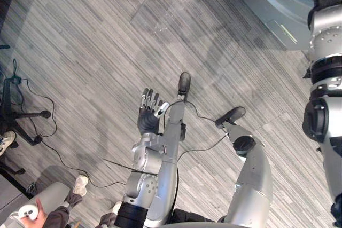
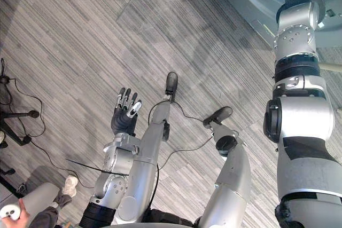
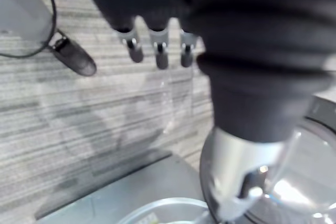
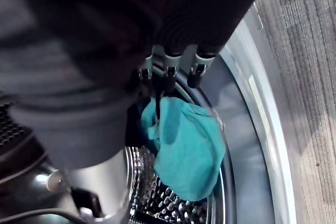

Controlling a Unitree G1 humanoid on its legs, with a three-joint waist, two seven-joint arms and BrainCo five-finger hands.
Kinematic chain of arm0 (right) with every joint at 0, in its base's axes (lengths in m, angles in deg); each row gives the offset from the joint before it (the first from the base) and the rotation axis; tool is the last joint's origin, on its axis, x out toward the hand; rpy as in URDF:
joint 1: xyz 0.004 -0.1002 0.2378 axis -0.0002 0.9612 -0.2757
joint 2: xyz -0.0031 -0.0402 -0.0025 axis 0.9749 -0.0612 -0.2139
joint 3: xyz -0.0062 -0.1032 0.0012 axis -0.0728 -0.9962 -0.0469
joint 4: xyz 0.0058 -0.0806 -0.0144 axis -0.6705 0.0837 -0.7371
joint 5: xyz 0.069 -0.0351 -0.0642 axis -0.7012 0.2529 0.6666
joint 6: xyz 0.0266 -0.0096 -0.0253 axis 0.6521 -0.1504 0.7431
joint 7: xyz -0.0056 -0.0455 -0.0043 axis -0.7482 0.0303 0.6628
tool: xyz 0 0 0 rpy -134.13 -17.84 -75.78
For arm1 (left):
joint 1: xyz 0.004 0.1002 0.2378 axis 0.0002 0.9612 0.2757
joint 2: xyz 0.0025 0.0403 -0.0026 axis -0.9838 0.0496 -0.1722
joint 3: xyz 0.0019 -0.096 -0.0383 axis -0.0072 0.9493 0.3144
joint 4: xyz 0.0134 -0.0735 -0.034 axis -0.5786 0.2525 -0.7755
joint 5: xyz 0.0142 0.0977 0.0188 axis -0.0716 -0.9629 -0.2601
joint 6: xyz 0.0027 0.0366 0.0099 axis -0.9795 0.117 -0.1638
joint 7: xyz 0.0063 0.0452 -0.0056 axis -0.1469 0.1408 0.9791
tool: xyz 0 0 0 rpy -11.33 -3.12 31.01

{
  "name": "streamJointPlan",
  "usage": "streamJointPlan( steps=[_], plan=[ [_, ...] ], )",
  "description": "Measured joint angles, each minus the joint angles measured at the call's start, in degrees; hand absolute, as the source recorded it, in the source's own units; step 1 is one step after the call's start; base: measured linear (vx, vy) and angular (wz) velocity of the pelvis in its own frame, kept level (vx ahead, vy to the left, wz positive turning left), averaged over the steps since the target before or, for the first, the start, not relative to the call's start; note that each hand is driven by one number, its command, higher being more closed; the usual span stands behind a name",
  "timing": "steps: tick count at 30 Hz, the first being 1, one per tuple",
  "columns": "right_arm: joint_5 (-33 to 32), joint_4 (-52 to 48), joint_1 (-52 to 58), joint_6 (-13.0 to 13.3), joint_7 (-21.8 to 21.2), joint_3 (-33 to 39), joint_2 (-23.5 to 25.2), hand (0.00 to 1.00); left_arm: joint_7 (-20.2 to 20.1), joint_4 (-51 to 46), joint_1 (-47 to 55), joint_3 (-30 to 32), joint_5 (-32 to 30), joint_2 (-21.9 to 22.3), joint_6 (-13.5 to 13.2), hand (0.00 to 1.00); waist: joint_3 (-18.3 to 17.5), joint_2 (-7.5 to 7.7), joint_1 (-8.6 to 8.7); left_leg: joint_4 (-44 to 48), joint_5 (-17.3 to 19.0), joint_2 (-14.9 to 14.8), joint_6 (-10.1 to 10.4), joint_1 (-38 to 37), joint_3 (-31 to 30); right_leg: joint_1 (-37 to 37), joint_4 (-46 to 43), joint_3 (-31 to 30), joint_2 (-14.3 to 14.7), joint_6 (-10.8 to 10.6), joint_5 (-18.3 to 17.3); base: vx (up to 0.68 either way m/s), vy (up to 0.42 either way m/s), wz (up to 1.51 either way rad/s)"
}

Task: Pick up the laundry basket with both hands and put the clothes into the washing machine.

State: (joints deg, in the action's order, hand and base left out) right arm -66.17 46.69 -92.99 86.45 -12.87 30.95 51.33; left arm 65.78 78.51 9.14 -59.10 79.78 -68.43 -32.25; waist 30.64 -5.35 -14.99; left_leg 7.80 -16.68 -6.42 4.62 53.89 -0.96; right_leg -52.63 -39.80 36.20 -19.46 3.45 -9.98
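A teal cloth (image 4: 186,150) hangs in the mouth of the washing machine's perforated steel drum (image 4: 157,200), just past the fingertips of my right hand (image 4: 169,67). The fingers point straight at it, with the thumb set apart; I cannot tell whether they touch the cloth. My right arm reaches up to the grey washing machine (image 1: 278,9) at the far right. My left hand (image 1: 148,111) is held out over the striped floor, fingers straight and spread, holding nothing. Its fingers (image 3: 158,51) also show in the left wrist view.
A clear floor mat (image 1: 171,14) lies in front of the machine. At the lower left a person sits holding a white controller (image 1: 26,212), with a shoe (image 1: 80,184) near my left arm. A chair base (image 1: 24,117) stands at the left edge.
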Motion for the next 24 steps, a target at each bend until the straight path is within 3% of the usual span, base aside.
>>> streamJointPlan(
  steps=[6, 10, 14, 18, 21, 24],
  plan=[
    [-0.1, -2.1, 4.3, 0.0, -2.3, 2.3, 1.7, 0.00, 0.0, 0.0, 0.0, 0.0, 0.4, 0.0, 0.0, 0.00, 0.0, 0.00, 0.01, 0.0, 0.1, -0.3, 0.1, -1.1, 0.0, 1.2, 0.3, 0.0, 0.4, -0.3, -0.2, 0.01, -0.068, 0.00],
    [0.0, -10.3, 13.4, 0.7, -3.5, 8.8, 7.6, 0.00, 0.0, 0.2, -0.1, 0.6, 0.4, 0.0, 0.0, 0.00, 0.0, 0.08, 0.87, 0.5, 0.2, -0.6, -0.1, -3.0, 0.1, 3.6, 1.3, -0.2, 1.1, -0.5, 0.0, 0.03, -0.073, -0.01],
    [0.3, -19.5, 30.4, 3.8, -3.6, 13.4, 20.6, 0.00, 0.0, 4.2, -0.3, 3.2, 0.1, 0.1, 0.2, 0.00, -1.3, 2.94, 3.88, 3.5, 3.3, -1.2, -0.4, -6.1, 2.2, 6.9, 2.3, -2.1, 1.7, -1.1, 0.2, 0.05, -0.054, -0.16],
    [4.3, -25.5, 47.9, 5.1, -4.4, 13.8, 30.6, 0.00, 0.0, 7.9, -0.2, 5.4, -0.5, -0.1, 0.4, 0.00, -1.9, 5.27, 6.87, 4.6, 5.9, -1.5, -0.2, -12.2, 3.3, 13.0, 3.6, -3.4, 2.4, -2.3, 0.1, 0.05, -0.039, -0.07],
    [10.6, -25.7, 59.5, 4.6, -5.2, 13.7, 33.9, 0.00, -0.2, 9.8, 0.2, 6.6, -0.8, -1.2, 0.7, 0.00, -2.5, 6.68, 8.44, 2.6, 6.4, -1.2, 0.2, -18.4, 3.6, 18.3, 4.7, -3.8, 2.7, -2.8, -0.3, 0.06, -0.052, 0.02],
    [12.1, -25.7, 68.5, 3.7, -6.8, 13.9, 35.1, 0.00, -0.3, 10.1, 1.8, 7.8, -0.9, -3.3, 0.8, 0.00, -2.8, 7.26, 9.89, -0.4, 6.3, -0.7, 0.5, -24.6, 3.8, 23.1, 5.9, -4.2, 2.7, -3.6, -0.8, 0.04, -0.052, 0.03]
  ],
)
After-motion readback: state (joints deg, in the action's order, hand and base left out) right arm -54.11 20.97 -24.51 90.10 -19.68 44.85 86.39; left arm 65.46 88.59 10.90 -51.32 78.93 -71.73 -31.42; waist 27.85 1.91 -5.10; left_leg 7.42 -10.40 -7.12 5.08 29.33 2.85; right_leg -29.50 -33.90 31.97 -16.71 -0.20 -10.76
